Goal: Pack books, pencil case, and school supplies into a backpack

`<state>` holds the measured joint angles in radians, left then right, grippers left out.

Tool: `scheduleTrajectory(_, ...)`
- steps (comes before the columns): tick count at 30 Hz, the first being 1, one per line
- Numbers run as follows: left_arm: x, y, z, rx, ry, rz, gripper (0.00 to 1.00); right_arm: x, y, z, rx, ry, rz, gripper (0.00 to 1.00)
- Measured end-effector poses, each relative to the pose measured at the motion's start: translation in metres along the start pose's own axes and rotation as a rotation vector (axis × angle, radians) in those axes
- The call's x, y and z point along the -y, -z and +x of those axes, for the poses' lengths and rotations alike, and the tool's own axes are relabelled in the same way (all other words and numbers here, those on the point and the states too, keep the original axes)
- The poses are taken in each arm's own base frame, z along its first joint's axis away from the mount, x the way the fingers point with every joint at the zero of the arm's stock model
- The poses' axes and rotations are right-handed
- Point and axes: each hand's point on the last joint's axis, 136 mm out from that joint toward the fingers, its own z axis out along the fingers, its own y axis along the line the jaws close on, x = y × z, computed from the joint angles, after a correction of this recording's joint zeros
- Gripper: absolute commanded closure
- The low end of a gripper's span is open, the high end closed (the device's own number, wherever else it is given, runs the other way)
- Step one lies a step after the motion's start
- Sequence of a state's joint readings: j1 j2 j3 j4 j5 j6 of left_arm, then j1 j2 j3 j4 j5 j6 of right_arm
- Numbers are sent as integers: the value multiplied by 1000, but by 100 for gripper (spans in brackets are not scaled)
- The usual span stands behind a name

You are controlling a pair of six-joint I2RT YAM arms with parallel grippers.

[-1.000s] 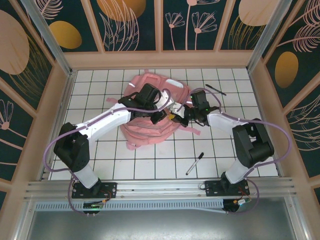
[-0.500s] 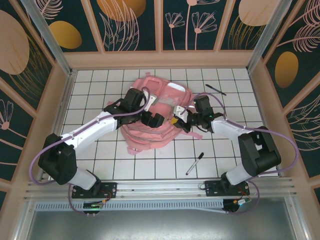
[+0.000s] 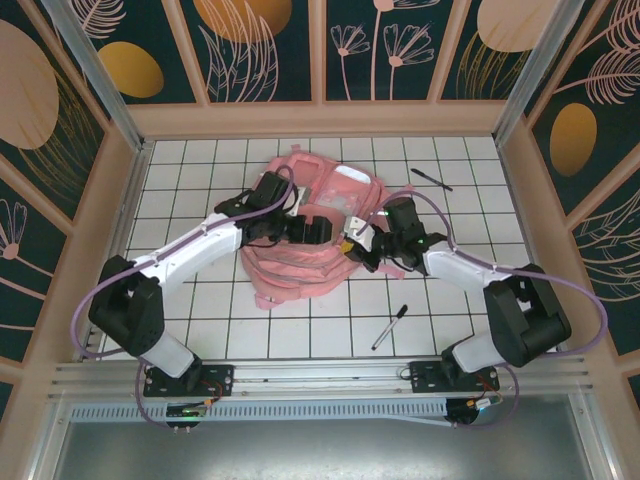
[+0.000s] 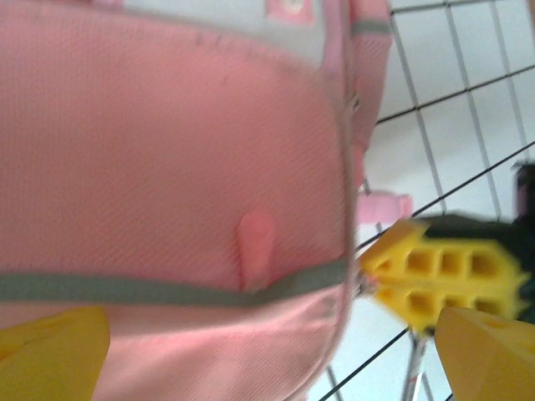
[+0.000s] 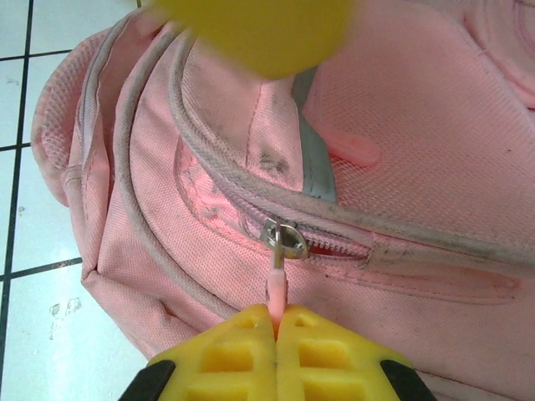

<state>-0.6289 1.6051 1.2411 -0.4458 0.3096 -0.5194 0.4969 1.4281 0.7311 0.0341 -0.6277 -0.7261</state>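
Note:
The pink backpack lies flat mid-table. My right gripper is shut on the pink zipper pull hanging from the metal slider; the zip beside the slider shows a short open gap. In the top view the right gripper sits at the bag's right edge. My left gripper hovers open over the pink fabric, nothing between its fingers, and stands over the bag's middle. Two slim pens lie on the table, one in front and one at the back right. The books and pencil case are out of view.
A wooden wall surrounds the white gridded table. A loose pink strap trails off the bag's right side near the right arm. Both arms reach in over the bag from the near edge.
My left gripper has opened wide and let go of the bag, drawing back to the left over it. My right gripper stays shut on the zipper pull and has shifted slightly toward the near edge.

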Motion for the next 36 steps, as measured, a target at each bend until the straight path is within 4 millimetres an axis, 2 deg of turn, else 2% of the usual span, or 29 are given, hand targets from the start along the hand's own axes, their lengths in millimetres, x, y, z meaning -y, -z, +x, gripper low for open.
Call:
scheduleTrajectory(2,8,-5,-9,7,1,11,1,-4,0,0,11,9,1,100)
scheduleTrajectory(4,13,-13,-8,-4,1,21,1,-7,-1,-1,14,9,-1,97)
scheduleTrajectory(6,13,-24,-1,-30,12,15,4,-9,-2,-3,18,-3,-5,91)
scheduleTrajectory(8,11,-29,3,-45,23,5,3,-14,-4,-5,21,-25,-20,81)
scheduleTrajectory(10,7,-30,2,-41,39,-11,4,-24,-8,-10,34,-54,-60,69)
scheduleTrajectory(14,-2,-24,1,-26,109,-16,16,-40,-11,-18,54,-104,-129,62)
scheduleTrajectory(17,-6,-11,9,-34,158,-10,22,-43,-1,-21,75,-117,-146,60)
scheduleTrajectory(20,-4,2,16,-29,200,10,25,-34,24,-28,118,-37,-105,55)
scheduleTrajectory(24,-3,19,32,-38,245,20,26,-1,46,-26,115,150,39,52)
scheduleTrajectory(26,0,22,37,-52,261,30,25,11,41,-19,76,222,58,48)
scheduleTrajectory(31,19,17,57,-105,271,54,26,36,9,-4,-36,395,49,45)
scheduleTrajectory(33,25,13,65,-124,287,68,27,36,-4,4,-70,458,39,45)
scheduleTrajectory(36,18,7,75,-136,346,61,29,31,-20,15,-110,530,11,45)
